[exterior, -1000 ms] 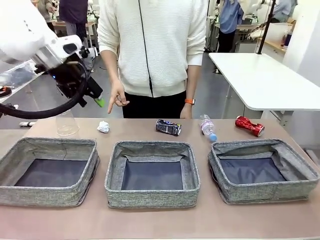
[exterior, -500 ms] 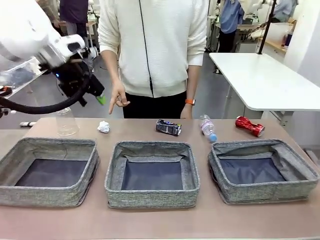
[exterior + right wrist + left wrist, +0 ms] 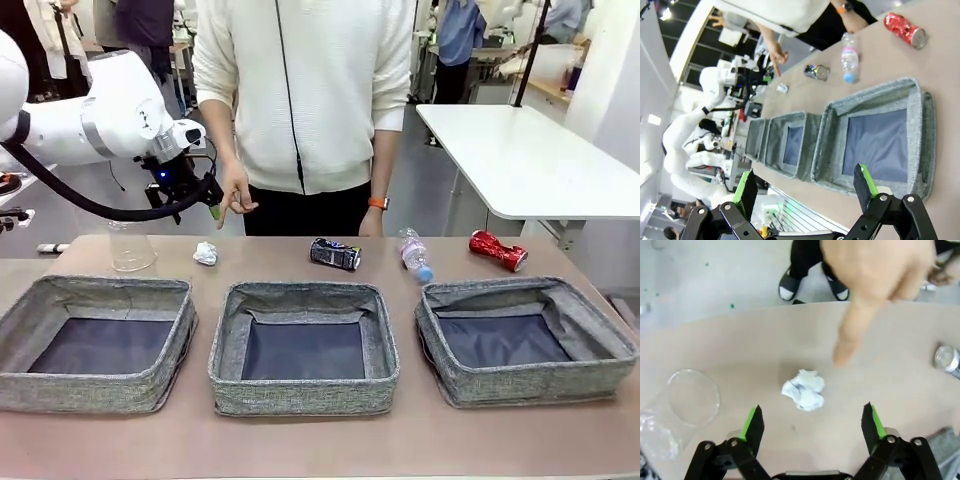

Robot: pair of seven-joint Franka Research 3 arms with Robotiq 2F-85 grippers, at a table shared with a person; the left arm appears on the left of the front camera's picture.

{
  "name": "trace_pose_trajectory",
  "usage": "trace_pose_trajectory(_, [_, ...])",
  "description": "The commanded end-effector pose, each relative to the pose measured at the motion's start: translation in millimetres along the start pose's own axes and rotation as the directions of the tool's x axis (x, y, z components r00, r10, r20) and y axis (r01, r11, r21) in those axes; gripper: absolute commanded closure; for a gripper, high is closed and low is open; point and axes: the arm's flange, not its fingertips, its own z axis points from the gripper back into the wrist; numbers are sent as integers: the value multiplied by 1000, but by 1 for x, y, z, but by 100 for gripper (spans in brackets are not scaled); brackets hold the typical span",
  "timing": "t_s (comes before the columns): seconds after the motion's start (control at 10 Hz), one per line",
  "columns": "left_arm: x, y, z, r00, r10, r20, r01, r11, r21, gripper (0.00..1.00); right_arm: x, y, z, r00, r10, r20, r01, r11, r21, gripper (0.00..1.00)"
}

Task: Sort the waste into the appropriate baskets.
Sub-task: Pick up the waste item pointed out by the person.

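Bottle lay on its side on the table, right of centre. Its long axis ran up-down in the front frame, blue cap at the lower end, near the rim of the right basket. Red can lay farther right, axis slanting upper left to lower right. Dark printed can lay at centre, axis near horizontal, above the middle basket. Paper wad and cup sat left of centre, above the left basket. All the litter was outside the baskets.

Left wrist view added detail the front one lacked. The wad sat between the fingers of the left pincer, jaws spread wide, nothing gripped, not touching the wad. Person's hand was at frame top, index finger pointing down, tip just upper right of the wad.

Front view: left arm came in from frame left, forearm roughly level, pincer angled down above the wad.

Right wrist view: right pincer was wide open and empty, above the right basket's end of the table.
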Motion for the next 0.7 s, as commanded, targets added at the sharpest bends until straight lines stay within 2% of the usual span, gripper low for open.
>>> trace_pose_trajectory(0.0, [3, 3, -13, 997, 47, -58, -44, 997, 59, 0, 4, 1, 1, 999, 28, 15, -28, 999, 16, 0])
trace_pose_trajectory(0.2, [-4, 12, -32, 992, 56, -109, -50, 997, 54, 0, 4, 1, 1, 999, 28, 15, -28, 999, 16, 0])
trace_pose_trajectory(0.6, [-4, 8, -57, 994, -27, -108, 28, 1000, 11, 0, 4, 1, 1, 999, 28, 15, -28, 999, 16, 0])
